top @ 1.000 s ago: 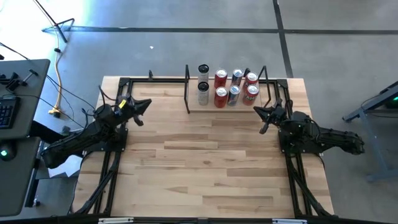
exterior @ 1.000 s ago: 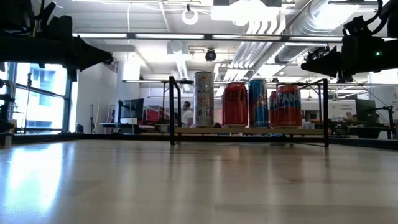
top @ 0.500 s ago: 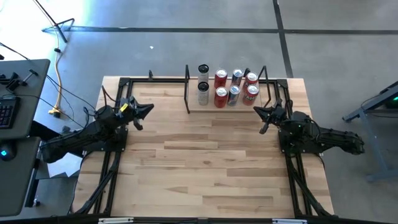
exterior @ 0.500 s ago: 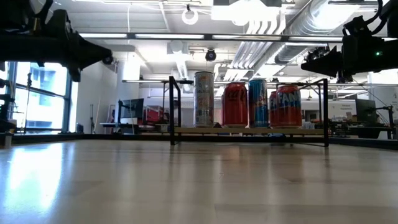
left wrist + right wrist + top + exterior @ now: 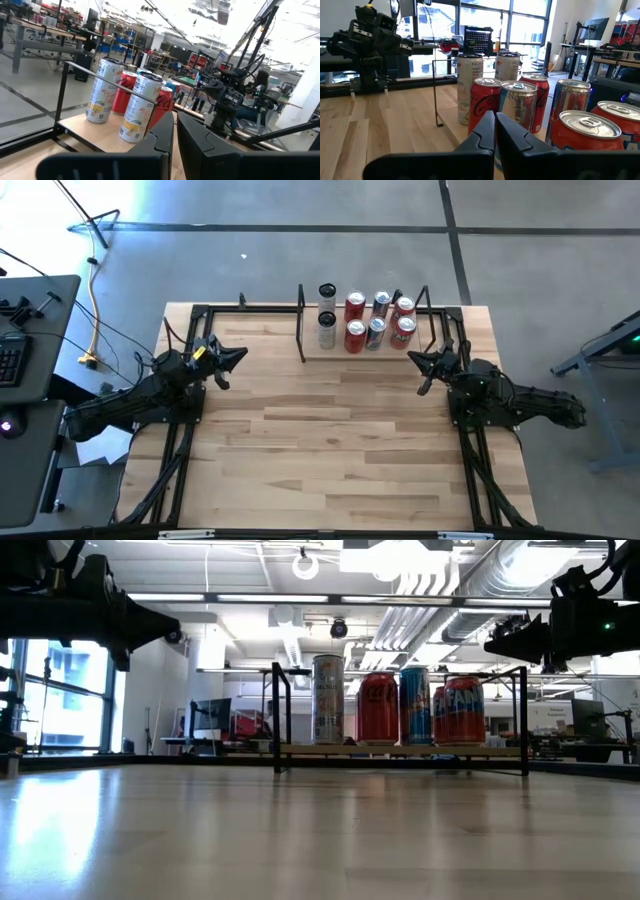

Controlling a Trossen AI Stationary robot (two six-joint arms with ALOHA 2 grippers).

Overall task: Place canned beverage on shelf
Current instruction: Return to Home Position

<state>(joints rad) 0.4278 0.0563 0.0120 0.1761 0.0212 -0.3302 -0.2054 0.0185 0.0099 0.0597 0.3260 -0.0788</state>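
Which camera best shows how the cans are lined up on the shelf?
The high view: all eight cans show, in two rows of four on the shelf. The low view mostly hides the back row; both wrist views see them slantwise, overlapping.

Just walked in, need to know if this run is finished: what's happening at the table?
Nothing is being handled right now. Eight soda cans stand on the shelf at the far edge of the table, in two rows: white-yellow cans, red cola cans, blue cans and orange cans. The left gripper and right gripper sit at the table's two sides, both shut and empty.
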